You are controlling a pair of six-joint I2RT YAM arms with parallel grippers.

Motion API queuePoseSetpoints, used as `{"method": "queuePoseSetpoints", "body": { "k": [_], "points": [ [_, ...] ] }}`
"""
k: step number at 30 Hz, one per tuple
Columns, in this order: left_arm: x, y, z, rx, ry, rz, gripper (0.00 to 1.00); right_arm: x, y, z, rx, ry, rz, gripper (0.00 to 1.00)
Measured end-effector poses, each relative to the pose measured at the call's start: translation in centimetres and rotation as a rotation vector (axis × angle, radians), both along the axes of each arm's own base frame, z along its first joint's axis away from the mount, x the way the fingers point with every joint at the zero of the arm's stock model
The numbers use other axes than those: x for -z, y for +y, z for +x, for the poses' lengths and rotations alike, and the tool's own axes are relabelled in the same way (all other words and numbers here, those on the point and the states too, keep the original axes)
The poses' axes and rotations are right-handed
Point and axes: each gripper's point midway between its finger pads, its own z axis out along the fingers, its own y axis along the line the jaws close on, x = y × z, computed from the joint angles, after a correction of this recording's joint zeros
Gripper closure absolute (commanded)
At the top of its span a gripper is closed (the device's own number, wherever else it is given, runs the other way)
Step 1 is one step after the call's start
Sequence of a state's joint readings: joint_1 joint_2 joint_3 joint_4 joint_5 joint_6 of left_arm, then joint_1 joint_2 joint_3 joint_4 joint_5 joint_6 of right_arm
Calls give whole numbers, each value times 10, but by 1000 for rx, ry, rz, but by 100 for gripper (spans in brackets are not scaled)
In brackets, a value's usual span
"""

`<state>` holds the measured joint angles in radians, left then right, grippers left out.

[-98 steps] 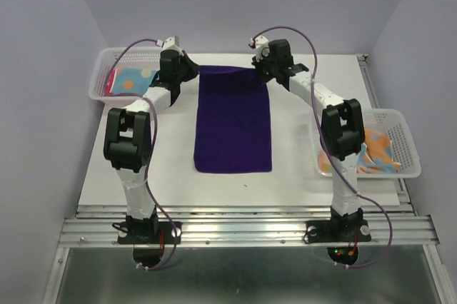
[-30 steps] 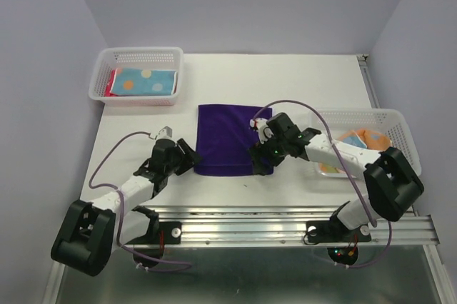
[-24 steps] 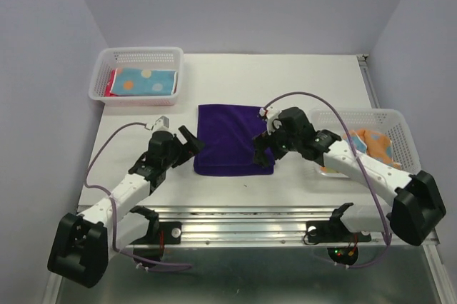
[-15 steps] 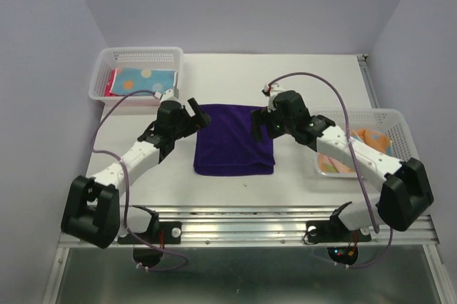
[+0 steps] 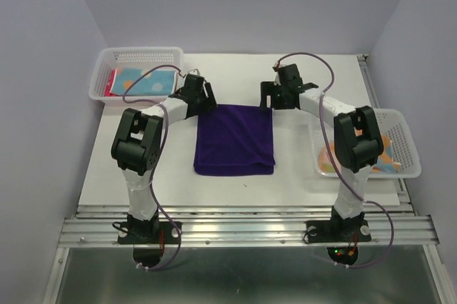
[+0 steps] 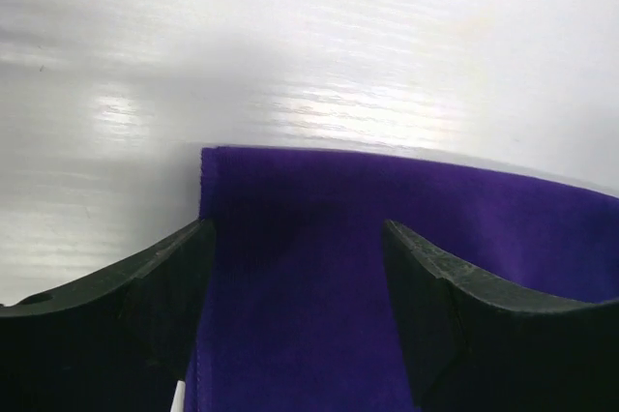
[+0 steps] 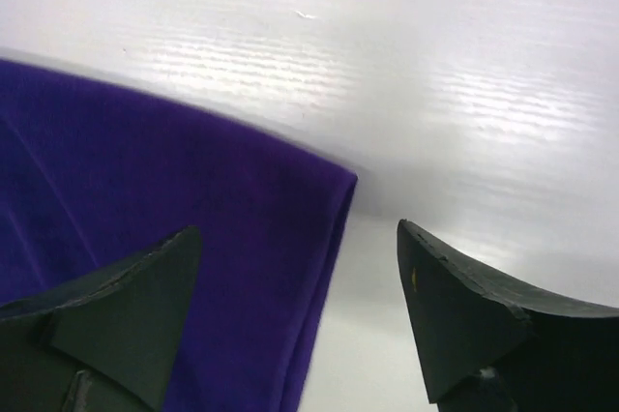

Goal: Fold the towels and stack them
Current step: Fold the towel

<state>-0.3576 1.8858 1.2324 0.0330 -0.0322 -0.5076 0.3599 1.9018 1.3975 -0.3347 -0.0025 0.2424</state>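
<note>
The left gripper (image 6: 295,272) stands wide, jaws astride the far left corner of the dark purple towel (image 5: 234,140). The right gripper (image 7: 298,281), wide too, hangs over its far right corner. Neither holds anything. The towel lies doubled in the middle of the table (image 5: 300,186). If a finger pinches only the top layer, I reckon the fold skews. No brand or writing is readable.

Soft, matt, velvety cloth: the dark purple towel (image 5: 234,140) on a smooth white table (image 5: 300,175) with a faint ribbed sheen. Beside the towel are white mesh plastic baskets (image 5: 136,54), and nearer than it a brushed metal rail (image 5: 243,229). Over its corner, the fingers (image 6: 164,286) of the left gripper (image 6: 295,238) are matt black plastic.
</note>
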Motion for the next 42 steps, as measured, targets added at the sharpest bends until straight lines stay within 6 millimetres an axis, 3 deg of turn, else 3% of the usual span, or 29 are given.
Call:
{"method": "queuePoseSetpoints", "body": {
  "k": [1, 3, 4, 7, 9, 10, 12, 18, 20, 29, 36, 39, 42],
  "points": [
    [11, 2, 4, -5, 26, 13, 25, 5, 0, 7, -1, 4, 3, 23],
    [28, 8, 8, -14, 63, 33, 34, 19, 1, 22, -4, 26, 14, 27],
    [27, 11, 12, -18, 65, 35, 44, 23, 1, 27, -10, 34, 20, 34],
    [22, 15, 28, -29, 49, 30, 54, 47, -2, 37, -18, 78, 38, 44],
    [25, 16, 34, -28, 50, 28, 62, 46, -2, 45, -28, 68, 53, 53],
    [28, 18, 36, -29, 55, 30, 70, 45, -4, 48, -28, 64, 58, 62],
    [35, 20, 36, -27, 67, 29, 75, 48, -6, 48, -29, 72, 64, 69],
    [36, 14, 37, 3, 67, -1, 84, 52, -1, 45, -56, 89, 86, 65],
    [36, 12, 37, 9, 66, -8, 100, 52, 3, 43, -73, 88, 103, 65],
    [37, 11, 34, 15, 46, -25, 100, 51, 10, 36, -105, 95, 141, 60],
    [34, 23, 20, -21, 39, 4, 100, 51, 8, 27, -104, 107, 142, 60],
    [32, 26, 19, -29, 33, 10, 100, 51, 8, 23, -108, 114, 146, 77],
    [31, 26, 18, -29, 31, 9, 100, 53, 9, 20, -115, 123, 153, 85]
  ]
}}
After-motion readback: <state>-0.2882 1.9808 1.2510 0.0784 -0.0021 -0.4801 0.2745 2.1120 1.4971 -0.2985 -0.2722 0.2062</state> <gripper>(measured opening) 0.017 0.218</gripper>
